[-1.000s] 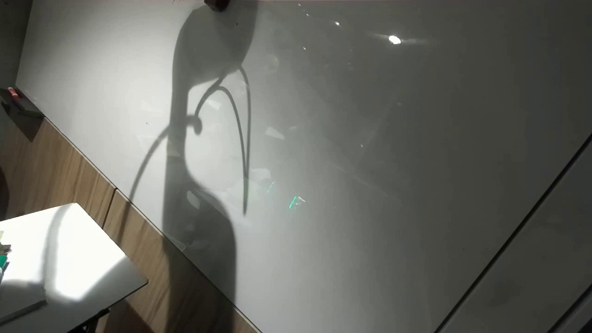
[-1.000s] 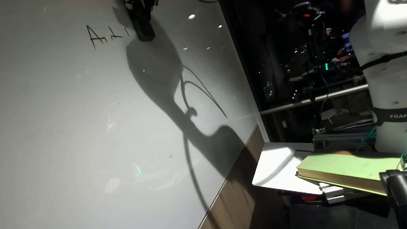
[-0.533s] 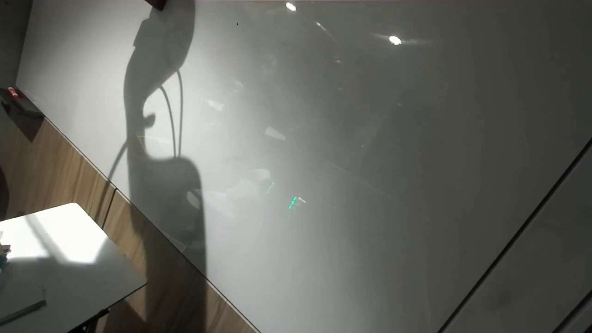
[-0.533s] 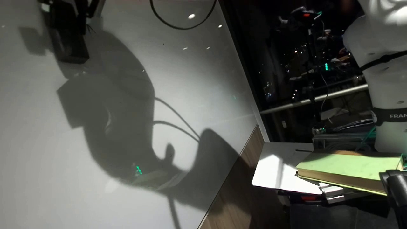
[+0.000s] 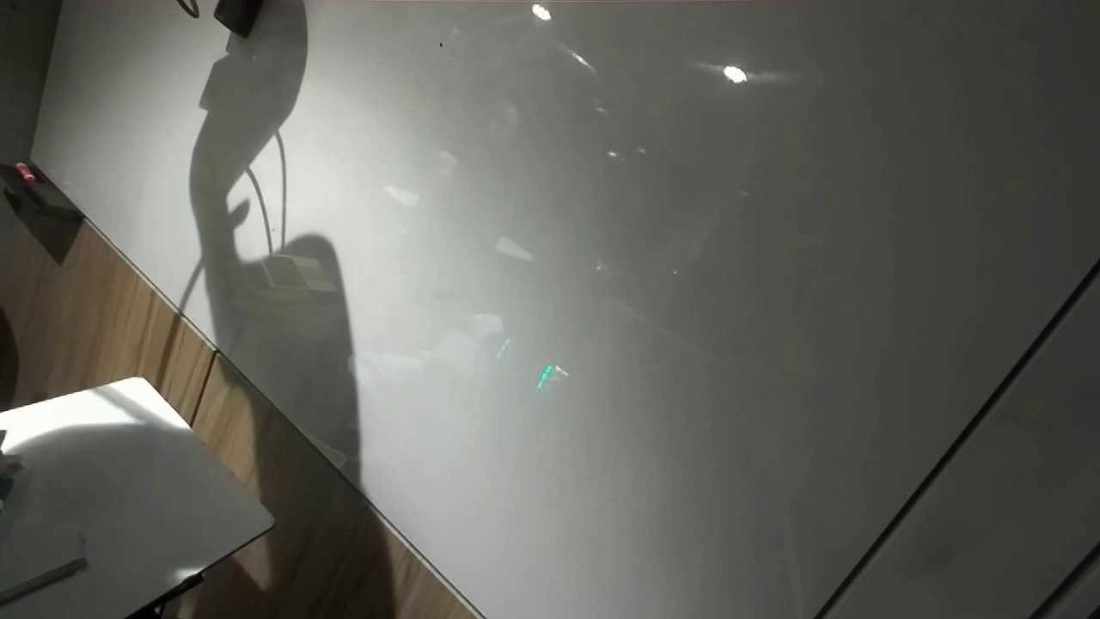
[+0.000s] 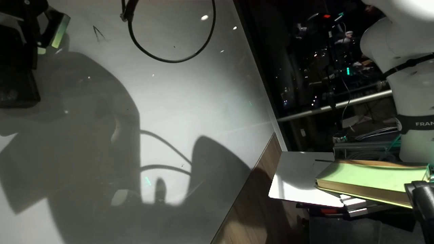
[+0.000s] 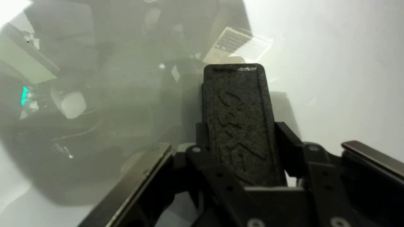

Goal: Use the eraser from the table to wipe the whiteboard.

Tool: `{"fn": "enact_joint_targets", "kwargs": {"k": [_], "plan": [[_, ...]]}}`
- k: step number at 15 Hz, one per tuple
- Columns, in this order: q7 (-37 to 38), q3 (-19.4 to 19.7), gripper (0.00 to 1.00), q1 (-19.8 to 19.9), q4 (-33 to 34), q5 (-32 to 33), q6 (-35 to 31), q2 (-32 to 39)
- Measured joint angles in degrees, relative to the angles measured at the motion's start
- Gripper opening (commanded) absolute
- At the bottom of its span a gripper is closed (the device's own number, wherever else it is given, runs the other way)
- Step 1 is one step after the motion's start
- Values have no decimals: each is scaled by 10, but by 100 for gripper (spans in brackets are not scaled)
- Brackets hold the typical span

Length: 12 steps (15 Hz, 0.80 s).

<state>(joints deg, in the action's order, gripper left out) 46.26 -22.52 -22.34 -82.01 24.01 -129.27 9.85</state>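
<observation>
Shifted leftward in both exterior views since half a second ago: the eraser (image 7: 238,104), carried by the tool (image 7: 242,135), along with the arm's shadow (image 5: 253,86). The tool grips the eraser by its two long sides, leaving the far end of this dark oblong block sticking out ahead of it. Curving lines run across its face, too unclear to read. Behind and around the tool spreads the whiteboard (image 5: 773,344), large, pale and glossy, with bright lights (image 5: 734,75) reflected in it; whether the eraser touches it cannot be told. To the right of the tool, in an exterior view, a short dark pen stroke (image 6: 97,30) marks the whiteboard, and past that a black cable (image 6: 171,61) hangs in a loop. Below the tool, well apart from it, come wood panelling (image 5: 129,284) and the white counter (image 5: 172,499), with a dark box (image 5: 51,201) bearing something red (image 5: 27,173) near the panelling's upper end. Farther from the tool, in an exterior view, a thick green book (image 6: 369,176) overlaps part of the counter, near the arm's white base (image 6: 418,145)
</observation>
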Motion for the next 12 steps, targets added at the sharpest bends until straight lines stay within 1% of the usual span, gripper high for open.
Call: {"fn": "enact_joint_targets", "kwargs": {"k": [3, 7, 12], "plan": [[-11, 15, 29, -14, 14, 0, 27, 2], [-58, 36, 29, -14, 36, -8, 111, -13], [-106, 56, 29, 16, 38, -18, 193, -57]]}}
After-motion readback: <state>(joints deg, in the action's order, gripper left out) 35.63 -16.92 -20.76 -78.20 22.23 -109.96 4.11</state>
